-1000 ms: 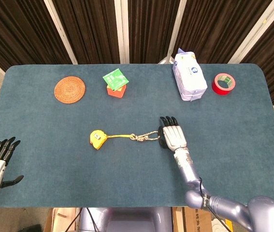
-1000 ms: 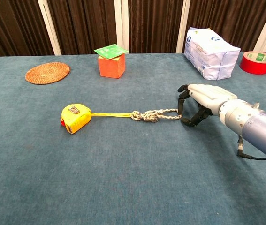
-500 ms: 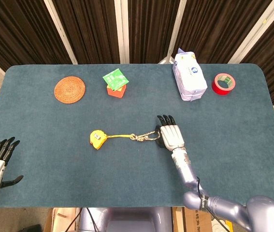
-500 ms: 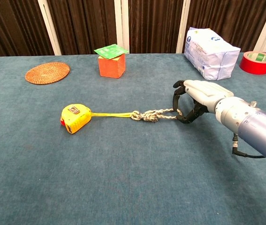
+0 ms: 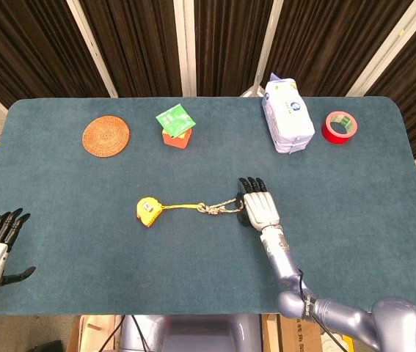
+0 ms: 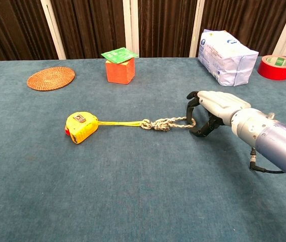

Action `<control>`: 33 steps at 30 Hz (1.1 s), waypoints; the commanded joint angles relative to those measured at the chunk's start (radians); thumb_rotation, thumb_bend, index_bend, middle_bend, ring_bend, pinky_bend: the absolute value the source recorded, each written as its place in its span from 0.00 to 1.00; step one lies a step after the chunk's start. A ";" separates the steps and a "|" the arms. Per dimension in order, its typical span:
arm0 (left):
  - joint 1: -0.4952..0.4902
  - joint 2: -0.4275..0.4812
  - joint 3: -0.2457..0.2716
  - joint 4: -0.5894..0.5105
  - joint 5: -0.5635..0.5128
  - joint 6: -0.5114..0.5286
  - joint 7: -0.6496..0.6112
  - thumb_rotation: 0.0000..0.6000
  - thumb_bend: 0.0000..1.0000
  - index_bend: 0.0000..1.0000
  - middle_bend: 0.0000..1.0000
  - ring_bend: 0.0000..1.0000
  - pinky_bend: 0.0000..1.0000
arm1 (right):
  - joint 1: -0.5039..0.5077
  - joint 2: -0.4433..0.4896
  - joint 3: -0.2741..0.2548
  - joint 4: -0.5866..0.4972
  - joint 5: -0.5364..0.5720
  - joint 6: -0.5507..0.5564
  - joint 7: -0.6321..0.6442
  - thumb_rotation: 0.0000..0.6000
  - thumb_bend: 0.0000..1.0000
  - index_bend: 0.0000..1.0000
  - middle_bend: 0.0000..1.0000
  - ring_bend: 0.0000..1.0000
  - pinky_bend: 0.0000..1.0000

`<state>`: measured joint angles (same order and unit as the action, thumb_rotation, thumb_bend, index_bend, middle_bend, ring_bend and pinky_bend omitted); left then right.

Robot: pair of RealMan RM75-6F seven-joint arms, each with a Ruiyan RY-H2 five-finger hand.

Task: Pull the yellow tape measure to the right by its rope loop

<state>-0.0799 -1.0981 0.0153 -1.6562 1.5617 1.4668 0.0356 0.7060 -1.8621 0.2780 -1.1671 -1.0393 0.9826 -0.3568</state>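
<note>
dark teal cloth surface [image 6: 132,201] carries all | right robot hand [image 6: 211,108] has fingers curled down into the grey rope loop [image 6: 180,122], hooking it, not clamping | small yellow tape measure [image 6: 81,126] lies left of centre, joined by yellow strap | risk: loop can slip off the fingers if they lift while pulling right

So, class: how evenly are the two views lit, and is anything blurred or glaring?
Head view: even, soft light, with little shadow beside the tape measure. Chest view: sharp throughout, with a faint shadow beneath the right hand and mild shine on the white package; no blur.
</note>
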 commanded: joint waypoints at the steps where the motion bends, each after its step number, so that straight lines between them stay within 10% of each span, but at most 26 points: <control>1: 0.000 0.000 0.000 -0.001 -0.001 -0.001 -0.001 1.00 0.00 0.00 0.00 0.00 0.00 | 0.001 -0.003 -0.002 0.004 0.003 -0.004 -0.002 1.00 0.40 0.51 0.13 0.00 0.00; 33: 0.000 0.003 0.001 -0.008 -0.008 -0.004 -0.001 1.00 0.00 0.00 0.00 0.00 0.00 | -0.007 0.050 0.020 -0.058 0.031 0.032 -0.030 1.00 0.47 0.61 0.15 0.00 0.00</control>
<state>-0.0795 -1.0949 0.0163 -1.6638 1.5540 1.4625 0.0348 0.7008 -1.8156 0.2967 -1.2220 -1.0105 1.0127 -0.3845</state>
